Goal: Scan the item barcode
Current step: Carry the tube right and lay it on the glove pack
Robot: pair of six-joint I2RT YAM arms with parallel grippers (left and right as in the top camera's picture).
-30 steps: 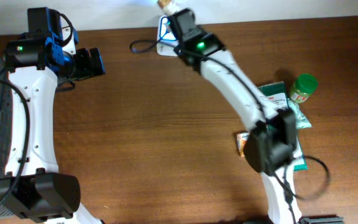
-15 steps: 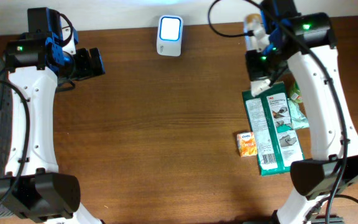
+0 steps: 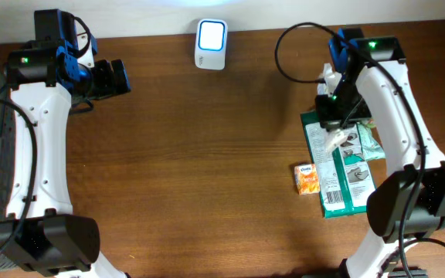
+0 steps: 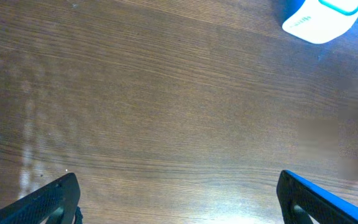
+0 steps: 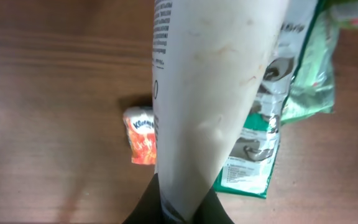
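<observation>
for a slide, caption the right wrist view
Right gripper shut on a white tube over a green package, small orange packet beside it.

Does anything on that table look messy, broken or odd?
Nothing spilled or broken. The white tube clamped in the right gripper has faint brownish smudges, and the green packets beneath it lie overlapping, slightly askew.

Wooden table point(image 4: 166, 124), faintly glossy grain; white tube point(image 5: 210, 93), smooth matt plastic; green packet point(image 5: 253, 149), glossy film.
</observation>
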